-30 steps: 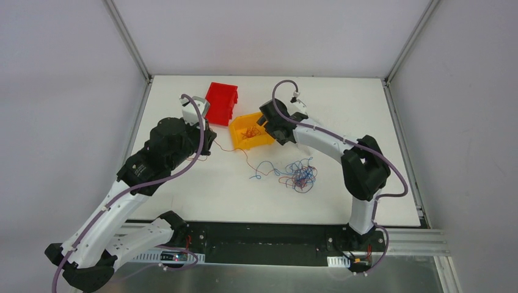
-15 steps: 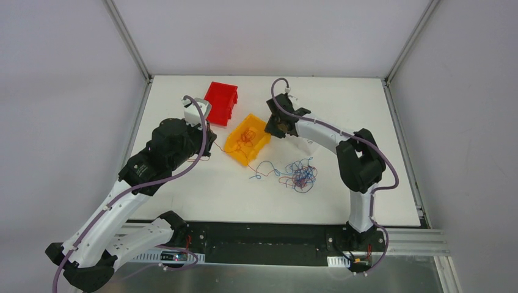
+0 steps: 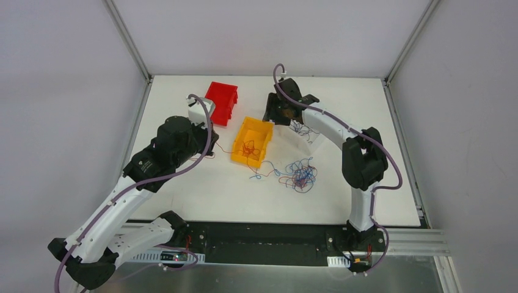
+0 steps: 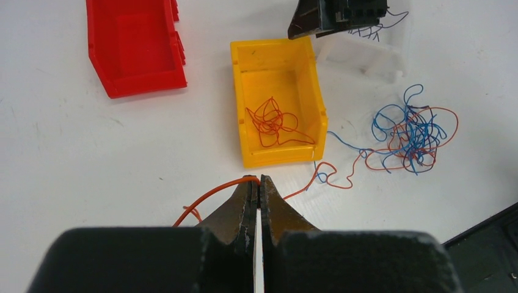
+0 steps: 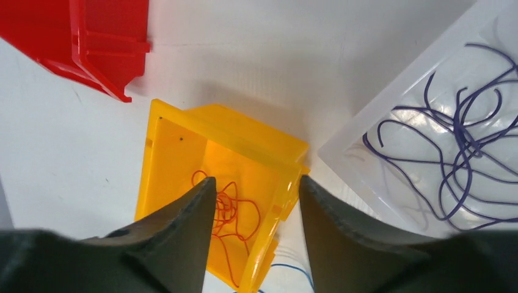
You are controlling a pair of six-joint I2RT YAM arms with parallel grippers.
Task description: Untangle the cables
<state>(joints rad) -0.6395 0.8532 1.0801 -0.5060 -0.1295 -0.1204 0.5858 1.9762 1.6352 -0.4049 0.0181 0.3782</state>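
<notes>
Our left arm stretches from its base at the near left corner. Its forearm slants up and away over the table (image 3: 201, 189), and its wrist is bent down on the near side of the red bin (image 4: 134, 43). The left tool (image 4: 259, 183) sits high over the table and points toward the yellow bin (image 4: 278, 157). Its jaws are pressed together on a single orange cable (image 4: 215, 190). That cable curves out to the left of the fingertips. On the other side it trails right, past the yellow bin's near wall, toward the loose tangle of cables (image 4: 412, 131).

Our right arm rises from its base at the near right and folds at a high elbow. Its forearm runs back and to the left across the table. The right tool (image 5: 256, 180) points downward just beyond the yellow bin's far end, beside the clear bin (image 5: 382, 113). Its jaws stand apart with nothing clamped between them. In its own camera we see the yellow bin's corner below the gap.

The tangle of blue, orange and dark cables lies on the bare table to the right of the yellow bin, near its front corner. A small knot of orange cables (image 4: 272, 122) rests inside the yellow bin. Several dark cables (image 5: 464, 140) loop inside the clear bin. The red bin stands to the left of the yellow one, apart from it.
</notes>
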